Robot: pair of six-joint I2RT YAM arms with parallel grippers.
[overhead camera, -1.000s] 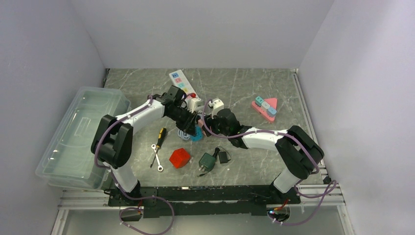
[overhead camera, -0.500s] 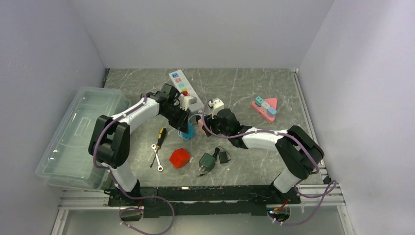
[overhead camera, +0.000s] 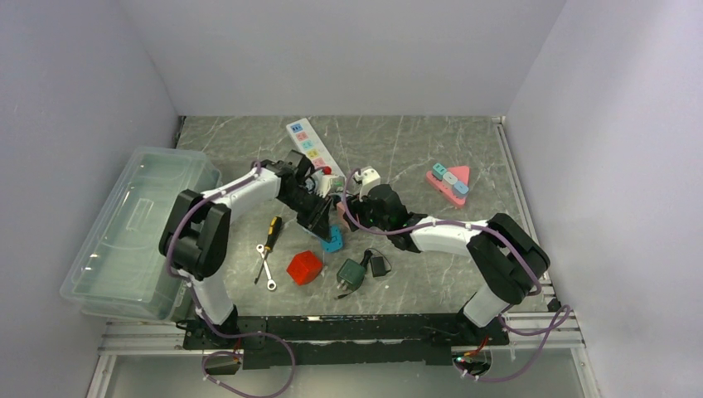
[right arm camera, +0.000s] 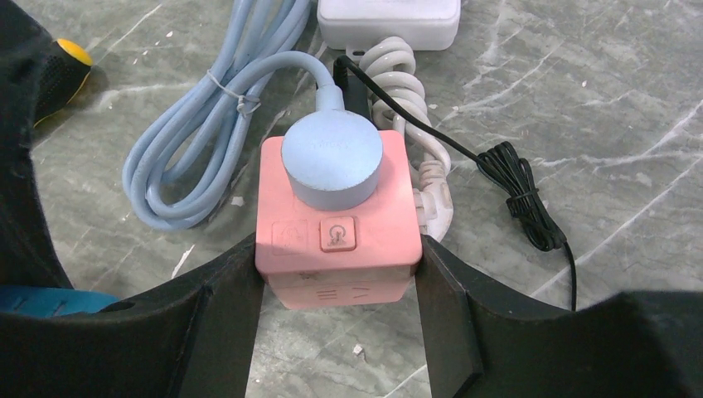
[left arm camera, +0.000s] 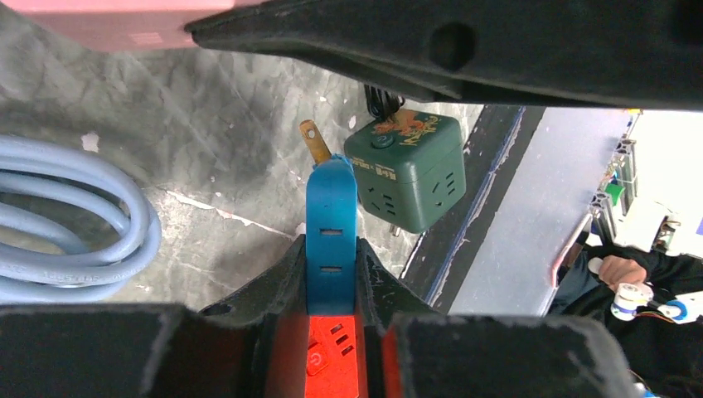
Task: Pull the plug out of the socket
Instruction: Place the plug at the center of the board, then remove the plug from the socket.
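Observation:
My right gripper (right arm camera: pixel 338 249) is shut on a pink cube socket (right arm camera: pixel 290 199) that sits on the table, one finger on each side of it. A round light-blue plug (right arm camera: pixel 332 157) with its cable is seated in the cube's top face. My left gripper (left arm camera: pixel 332 249) is shut on a flat blue plug (left arm camera: pixel 332 207) with a brass pin (left arm camera: pixel 315 141) showing at its far end. In the top view this blue plug (overhead camera: pixel 333 242) hangs clear of the pink socket (overhead camera: pixel 340 213), in front of it, between the left gripper (overhead camera: pixel 326 232) and the right gripper (overhead camera: pixel 348 207).
A red cube socket (overhead camera: pixel 304 267) and a green one (overhead camera: pixel 352 272) lie near the front, with a black adapter (overhead camera: pixel 380 265). A screwdriver (overhead camera: pixel 271 228), a wrench (overhead camera: pixel 265 267), a white power strip (overhead camera: pixel 308 141), a clear bin (overhead camera: pixel 137 224) and a pink toy (overhead camera: pixel 449 182) surround them. The end of the white power strip lies behind the socket.
My left gripper has carried the blue plug from beside the pink socket out to the left, then toward the front. The right arm and the pink socket have stayed still.

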